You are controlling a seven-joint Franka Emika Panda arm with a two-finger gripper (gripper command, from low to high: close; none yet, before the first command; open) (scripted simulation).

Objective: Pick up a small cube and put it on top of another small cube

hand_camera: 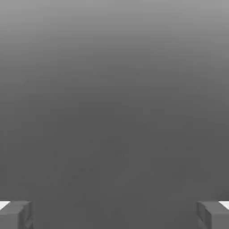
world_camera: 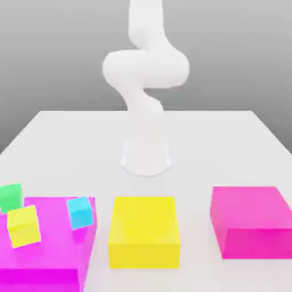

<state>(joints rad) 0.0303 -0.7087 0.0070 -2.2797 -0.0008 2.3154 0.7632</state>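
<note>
Three small cubes sit at the front of the exterior view's left. A green cube (world_camera: 10, 197) stands at the far left edge, beside a large magenta block (world_camera: 51, 256). On that block rest a small yellow cube (world_camera: 24, 226) and a cyan cube (world_camera: 80, 211), both slightly tilted. The white arm (world_camera: 145, 74) rises from its base at the table's middle and leaves the picture at the top. In the hand view my gripper (hand_camera: 114, 214) is open, its grey fingertips (hand_camera: 15, 214) far apart with nothing between them, facing a plain grey background.
A large yellow block (world_camera: 144, 231) stands at the front centre and a large magenta block (world_camera: 251, 221) at the exterior view's right. The arm's round base (world_camera: 146, 157) sits mid-table on the white tabletop (world_camera: 228, 142).
</note>
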